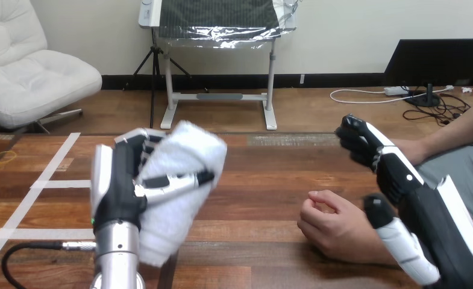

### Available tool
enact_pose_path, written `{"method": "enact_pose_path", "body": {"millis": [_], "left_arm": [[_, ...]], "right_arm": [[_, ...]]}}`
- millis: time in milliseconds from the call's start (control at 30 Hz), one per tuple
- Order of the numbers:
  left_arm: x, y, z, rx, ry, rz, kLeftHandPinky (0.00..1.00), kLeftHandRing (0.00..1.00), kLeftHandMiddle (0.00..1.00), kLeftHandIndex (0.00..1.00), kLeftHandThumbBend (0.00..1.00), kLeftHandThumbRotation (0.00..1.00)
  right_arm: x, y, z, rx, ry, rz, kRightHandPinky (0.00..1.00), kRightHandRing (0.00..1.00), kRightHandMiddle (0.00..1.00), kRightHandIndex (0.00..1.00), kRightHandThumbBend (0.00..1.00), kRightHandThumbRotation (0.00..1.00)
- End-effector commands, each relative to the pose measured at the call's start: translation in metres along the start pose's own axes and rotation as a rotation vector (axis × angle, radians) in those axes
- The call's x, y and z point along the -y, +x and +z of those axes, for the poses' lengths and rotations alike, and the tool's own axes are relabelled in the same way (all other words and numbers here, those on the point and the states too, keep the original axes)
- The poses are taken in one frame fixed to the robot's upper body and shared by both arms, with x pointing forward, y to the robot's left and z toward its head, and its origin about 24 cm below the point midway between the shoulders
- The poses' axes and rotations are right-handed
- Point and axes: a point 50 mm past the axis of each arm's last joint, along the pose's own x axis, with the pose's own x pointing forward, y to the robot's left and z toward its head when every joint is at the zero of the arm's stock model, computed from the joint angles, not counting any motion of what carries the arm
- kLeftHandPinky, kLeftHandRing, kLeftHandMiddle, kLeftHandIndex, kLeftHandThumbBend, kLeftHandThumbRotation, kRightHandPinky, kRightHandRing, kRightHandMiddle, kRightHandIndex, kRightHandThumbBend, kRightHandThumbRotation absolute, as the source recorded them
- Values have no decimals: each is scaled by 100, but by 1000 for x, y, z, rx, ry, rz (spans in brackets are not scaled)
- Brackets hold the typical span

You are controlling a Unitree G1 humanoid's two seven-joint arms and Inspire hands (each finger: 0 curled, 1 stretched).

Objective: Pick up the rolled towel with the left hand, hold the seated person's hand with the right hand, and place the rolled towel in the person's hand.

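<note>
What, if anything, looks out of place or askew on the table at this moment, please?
Nothing is spilled or damaged. The rolled towel sits tilted in the left hand, its lower end hanging below the palm. The person's hand rests loosely curled on the table, beside the right hand.

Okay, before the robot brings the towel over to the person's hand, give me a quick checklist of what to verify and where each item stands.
1. Grip on the towel: ok. The left hand has fingers and thumb curled round the rolled towel, lifted off the table.
2. Right hand holding the person's hand: not ok. The right hand sits over the wrist behind the person's hand; no grip is visible.
3. Person's hand open to receive: not ok. It rests on the table, loosely curled.
4. Path from towel to the person's hand: ok. Bare table lies between them.
5. Towel at the person's hand: not ok. They are well apart.
</note>
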Motion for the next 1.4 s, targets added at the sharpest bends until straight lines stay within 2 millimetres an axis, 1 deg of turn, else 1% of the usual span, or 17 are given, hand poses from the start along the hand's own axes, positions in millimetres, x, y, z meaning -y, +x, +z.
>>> {"method": "enact_pose_path", "body": {"millis": [0,200,233,433,500,533,800,833,933,1133,1367], "left_arm": [[-31,10,76,429,-211,186,27,34,40,42,60,0],[-34,7,82,498,-263,206,27,33,39,42,58,0],[-34,6,83,506,-274,208,27,33,39,42,57,0],[-36,4,87,538,-356,209,27,33,39,41,56,0],[-37,3,88,548,-377,210,27,33,39,41,56,0],[-37,2,89,554,-381,212,27,32,38,41,56,0],[-39,-1,94,602,-421,229,25,31,37,41,56,0],[-40,-1,94,606,-428,228,25,31,37,40,56,0],[-40,-2,95,616,-450,220,25,30,36,40,55,0],[-42,-2,95,620,-462,217,24,29,36,40,55,0],[-41,-2,93,612,-474,214,23,29,35,40,55,0]], "right_arm": [[26,29,7,76,-175,26,93,93,93,94,72,79],[36,34,3,23,-240,48,90,91,93,93,85,62],[38,35,3,12,-254,52,88,91,93,93,90,56],[48,39,-1,-35,-319,81,85,90,93,93,97,46],[51,41,-2,-44,-340,94,85,91,93,92,98,44],[53,42,-3,-47,-349,101,84,91,94,92,99,41],[67,47,-9,-83,-418,142,83,92,94,93,100,33],[69,47,-9,-88,-425,147,83,92,94,93,100,30],[74,49,-11,-109,-447,159,83,92,94,93,100,27],[84,51,-13,-136,-486,184,85,93,94,92,100,22],[94,53,-14,-155,-529,211,87,92,93,92,100,19]]}}
